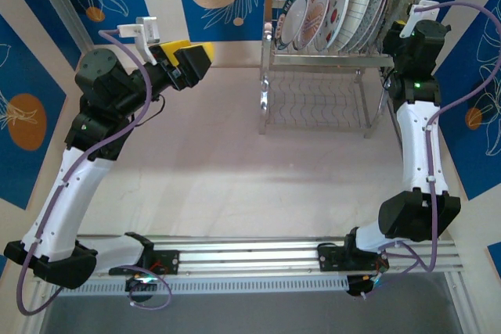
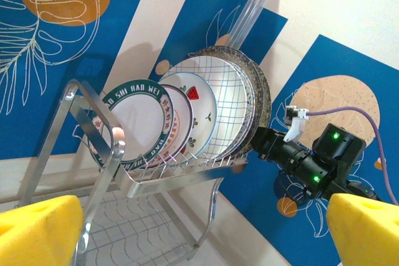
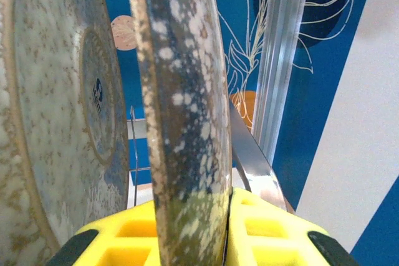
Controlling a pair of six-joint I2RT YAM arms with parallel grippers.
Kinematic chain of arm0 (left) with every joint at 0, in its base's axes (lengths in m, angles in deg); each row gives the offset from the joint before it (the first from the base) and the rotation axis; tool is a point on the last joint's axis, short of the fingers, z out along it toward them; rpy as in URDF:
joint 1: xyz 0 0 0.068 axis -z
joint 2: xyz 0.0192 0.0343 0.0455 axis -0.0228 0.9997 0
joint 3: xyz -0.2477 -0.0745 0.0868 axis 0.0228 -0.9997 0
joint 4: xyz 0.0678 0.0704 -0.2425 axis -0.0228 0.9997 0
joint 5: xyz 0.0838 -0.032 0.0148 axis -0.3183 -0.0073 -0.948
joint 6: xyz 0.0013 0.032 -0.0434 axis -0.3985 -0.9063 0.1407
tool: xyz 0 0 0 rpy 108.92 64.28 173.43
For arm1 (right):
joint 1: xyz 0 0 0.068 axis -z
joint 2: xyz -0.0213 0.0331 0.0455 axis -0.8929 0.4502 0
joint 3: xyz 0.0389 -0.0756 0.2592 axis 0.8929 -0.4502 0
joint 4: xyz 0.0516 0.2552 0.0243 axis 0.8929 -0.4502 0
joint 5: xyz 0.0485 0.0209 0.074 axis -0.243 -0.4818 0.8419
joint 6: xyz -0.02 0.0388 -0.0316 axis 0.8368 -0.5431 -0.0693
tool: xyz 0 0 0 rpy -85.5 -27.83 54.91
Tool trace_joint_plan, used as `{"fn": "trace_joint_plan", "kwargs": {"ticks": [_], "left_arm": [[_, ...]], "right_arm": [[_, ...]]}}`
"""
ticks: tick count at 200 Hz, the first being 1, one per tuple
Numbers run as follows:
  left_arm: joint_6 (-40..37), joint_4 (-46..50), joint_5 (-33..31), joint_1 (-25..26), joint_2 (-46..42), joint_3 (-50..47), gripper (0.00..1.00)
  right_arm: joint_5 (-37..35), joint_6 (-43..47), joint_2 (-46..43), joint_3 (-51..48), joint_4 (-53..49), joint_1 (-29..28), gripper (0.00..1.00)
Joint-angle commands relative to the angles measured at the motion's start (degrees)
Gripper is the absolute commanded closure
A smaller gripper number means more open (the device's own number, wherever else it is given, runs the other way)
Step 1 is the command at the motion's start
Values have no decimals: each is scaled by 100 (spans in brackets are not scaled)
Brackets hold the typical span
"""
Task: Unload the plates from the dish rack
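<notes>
**Right hand pinching the end plate, every plate on the rack**

From the overhead camera I have the dish rack (image 1: 329,59) standing on its legs at the far right of the pale worktop (image 1: 211,170), close to the blue patterned wall. The plates (image 1: 344,5) stand on edge in the slots of the upper shelf, leaning on one another towards the right. The wavy lower shelf carries nothing that I can make out.

My left wrist camera looks across at the row. It starts with the small dark-rimmed lettered plate (image 2: 137,123) at the near end. Behind it come a partly hidden one, the watermelon plate (image 2: 194,113) and the grid-lined plate (image 2: 229,101), and the speckled ones sit at the far end.

My right hand (image 1: 395,27) is at the right end of the rack, up at plate height. Through its wrist camera the rim of the end speckled plate (image 3: 187,154) runs down between the yellow pads (image 3: 268,235). The pads are pressed against both faces, so it is pinching that rim. A second speckled plate (image 3: 56,123) stands just beside it, on the left of that view.

My left hand (image 1: 194,59) hangs above the worktop, well to the left of the rack and pointing towards it. Its yellow fingers (image 2: 37,232) are spread wide and hold nothing.
</notes>
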Motion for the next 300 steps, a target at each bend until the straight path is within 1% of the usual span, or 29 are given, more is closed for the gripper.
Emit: {"fn": "trace_joint_plan", "kwargs": {"ticks": [1,37,86,170,216,300], "left_arm": [[98,-243,93,64,-140,-40,0],[163,-313,113,90,-154,-29,0],[221,-366,114,99,-175,-32,0],[245,-374,125,142,-184,-13,0],[238,-427,188,154,-117,173,0],[333,-878,125,160,9,416,0]], "right_arm": [[67,-19,-220,471,314,-62,100],[-13,64,-222,775,252,-60,100],[-377,117,-231,1164,205,-46,100],[-480,150,-185,1770,141,-18,100],[-602,202,-159,2100,142,-10,100],[-855,363,-118,2466,201,-7,100]]}}
